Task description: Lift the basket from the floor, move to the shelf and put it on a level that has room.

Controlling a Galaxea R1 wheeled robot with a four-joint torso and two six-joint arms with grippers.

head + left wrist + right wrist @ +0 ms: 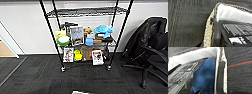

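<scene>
A: Where is the basket (209, 31)?

B: Down at the near edge of the head view, a pale sliver on the floor (37, 77), straight ahead of the shelf (85, 37) and well apart from it. Each wrist view looks along one woven side wall.

A: Do the pincers have it?

B: The left pincer (216, 35) shows a dark finger lying over the rim, and the right pincer (220, 77) likewise, but one cannot tell whether either is closed on the wall or merely apart around it.

A: What is inside?

B: A white lining (193, 55), printed black-and-white packets (238, 31) and something blue (204, 77).

A: And the shelf?

B: The lower tiers are crowded: a green bowl (63, 40), a blue plush (103, 30), books. The level (85, 11) above them looks bare.

A: How should the lift go?

B: Probably both sides rising evenly, keeping the basket flat so the contents don't slide.
</scene>
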